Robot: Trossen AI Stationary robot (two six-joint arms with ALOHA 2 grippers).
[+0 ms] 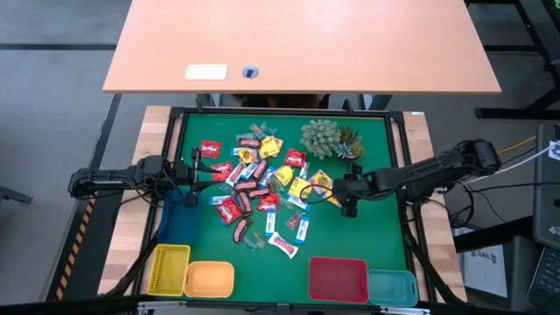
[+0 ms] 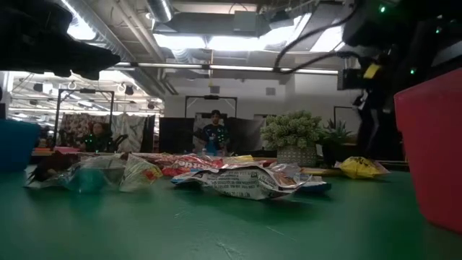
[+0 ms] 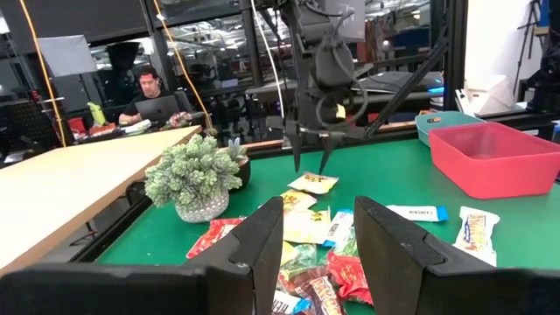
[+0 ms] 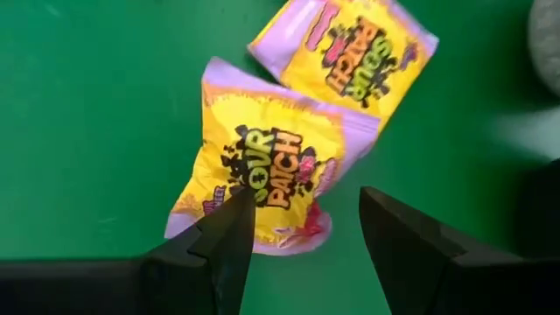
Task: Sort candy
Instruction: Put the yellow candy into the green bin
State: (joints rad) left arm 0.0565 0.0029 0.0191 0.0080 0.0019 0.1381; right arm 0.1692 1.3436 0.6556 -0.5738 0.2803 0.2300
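Seemingly nothing is sorted yet. We see the left hand (image 1: pixel 194 165) open at the pile's left edge, the candy (image 1: pixel 258 188) heaped mid-tabletop (image 1: pixel 367 236), and the right hand (image 1: pixel 343 194) open, poised over a yellow packet (image 4: pixel 262 171). The yellow tray (image 1: pixel 168 268), orange tray (image 1: pixel 210 279), red tray (image 1: pixel 338 279) and teal tray (image 1: pixel 392 287) along the front edge all look empty.

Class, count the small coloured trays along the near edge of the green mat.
4: yellow tray at the left corner, orange tray beside it, red tray right of centre, teal tray beside that. None seem hidden.

Glossy crinkled candy (image 4: pixel 267 166) wrappers, matt green mat (image 1: pixel 350 236)
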